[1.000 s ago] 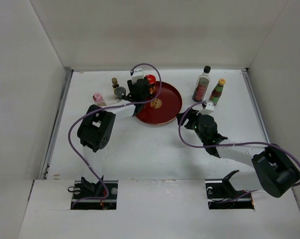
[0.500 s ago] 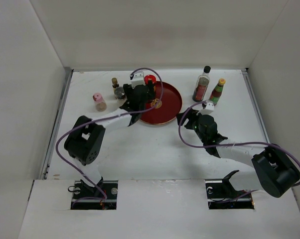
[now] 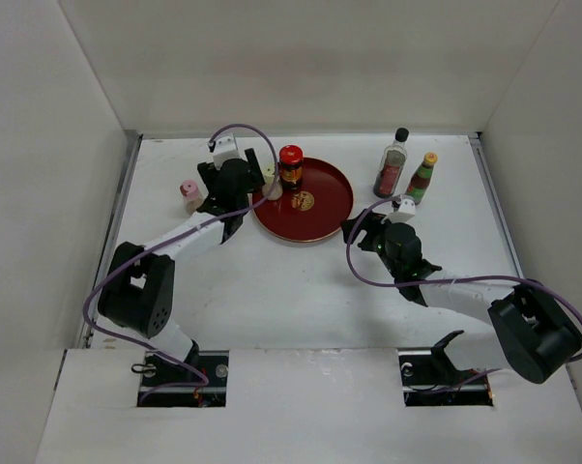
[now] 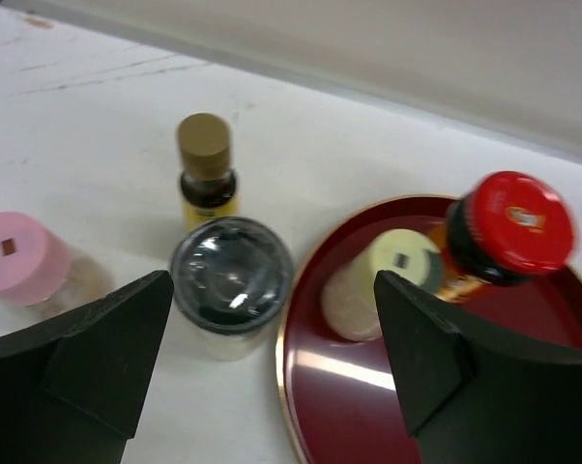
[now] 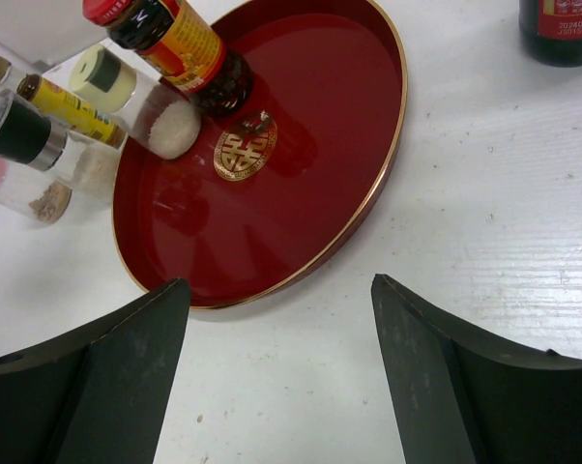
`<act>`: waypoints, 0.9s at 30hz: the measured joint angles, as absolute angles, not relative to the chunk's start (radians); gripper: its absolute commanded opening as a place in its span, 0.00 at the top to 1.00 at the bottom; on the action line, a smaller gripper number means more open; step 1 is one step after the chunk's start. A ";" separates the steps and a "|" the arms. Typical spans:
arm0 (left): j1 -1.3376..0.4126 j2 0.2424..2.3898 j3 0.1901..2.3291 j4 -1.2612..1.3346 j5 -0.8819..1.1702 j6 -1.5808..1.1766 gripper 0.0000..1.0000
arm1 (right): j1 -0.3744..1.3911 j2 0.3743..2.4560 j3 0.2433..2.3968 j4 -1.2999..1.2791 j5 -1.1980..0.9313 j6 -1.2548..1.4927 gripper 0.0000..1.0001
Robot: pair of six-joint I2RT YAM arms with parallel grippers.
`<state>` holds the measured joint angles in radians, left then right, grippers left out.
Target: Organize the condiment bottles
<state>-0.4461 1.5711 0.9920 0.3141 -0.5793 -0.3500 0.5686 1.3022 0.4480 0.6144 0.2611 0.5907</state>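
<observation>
On the dark-red plate (image 3: 320,208) stand a red-capped bottle (image 3: 290,166) and a pale yellow-capped shaker (image 3: 270,181), close together at its left side. My left gripper (image 3: 231,188) hovers open just left of the plate, holding nothing. Ahead of it in the left wrist view are a grey-capped shaker (image 4: 231,275), a gold-capped small bottle (image 4: 206,174) and a pink-capped shaker (image 4: 20,259), all on the table. My right gripper (image 3: 363,230) is open and empty at the plate's right rim (image 5: 388,164). A tall black-capped bottle (image 3: 392,166) and a yellow-capped bottle (image 3: 422,179) stand at the back right.
White walls close in the table on the left, back and right. A raised edge (image 3: 117,242) runs along the table's left side. Both arms' purple cables (image 3: 368,275) loop above the table surface.
My left gripper has opened and drawn back leftward off the plate, leaving the pale yellow-capped shaker standing beside the red-capped bottle. The right arm has stayed in place.
</observation>
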 measured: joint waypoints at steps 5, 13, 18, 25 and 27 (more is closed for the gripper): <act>-0.391 1.640 1.029 0.249 -0.569 -0.350 0.11 | 0.569 1.304 0.448 0.614 0.261 0.591 0.09; -0.355 1.784 1.157 0.213 -0.518 -0.347 0.26 | 0.569 1.311 0.448 0.614 0.258 0.590 0.07; -0.334 1.810 1.173 0.199 -0.503 -0.347 0.37 | 0.569 1.312 0.448 0.614 0.252 0.591 0.07; -0.332 1.776 1.118 0.233 -0.500 -0.351 0.62 | 0.569 1.317 0.448 0.614 0.247 0.591 0.07; -0.334 1.744 1.084 0.231 -0.505 -0.352 0.63 | 0.569 1.318 0.448 0.614 0.246 0.591 0.07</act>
